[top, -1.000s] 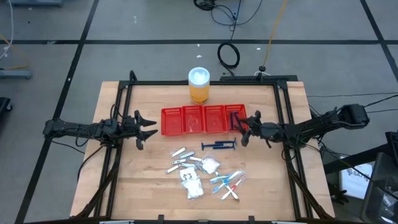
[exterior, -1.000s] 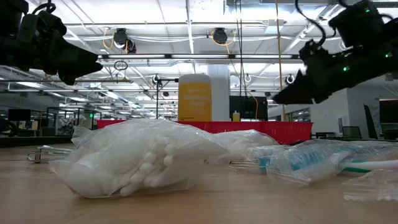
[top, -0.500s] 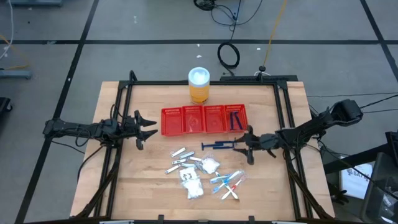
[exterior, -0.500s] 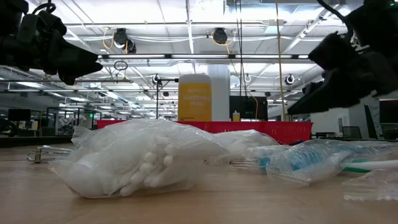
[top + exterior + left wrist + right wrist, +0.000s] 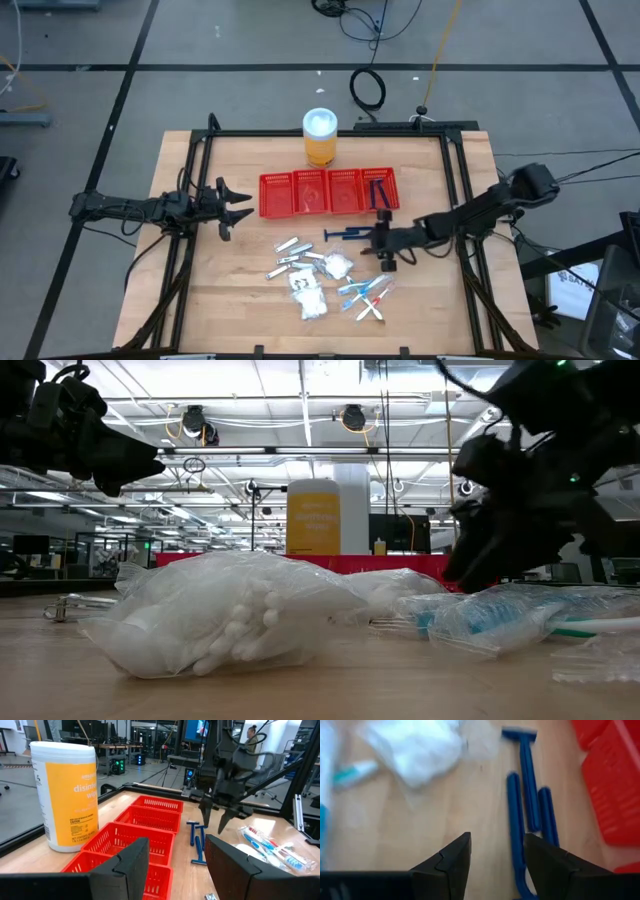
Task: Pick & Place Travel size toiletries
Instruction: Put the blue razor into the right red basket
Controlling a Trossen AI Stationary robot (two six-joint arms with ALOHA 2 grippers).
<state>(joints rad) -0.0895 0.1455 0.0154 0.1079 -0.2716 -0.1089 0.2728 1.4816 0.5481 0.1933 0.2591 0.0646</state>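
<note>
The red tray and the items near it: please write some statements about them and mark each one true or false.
1. The red tray has one razor in its compartment nearest the right arm. True.
2. The orange jar stands inside the tray. False: it stands on the table behind the tray.
3. The right gripper is over the blue razors on the table, jaws open and holding nothing. True.
4. The left gripper holds a white packet. False: its jaws are open and empty, beside the tray's left end.
5. The toothbrushes in clear wrap lie in the tray. False: they lie on the table.
</note>
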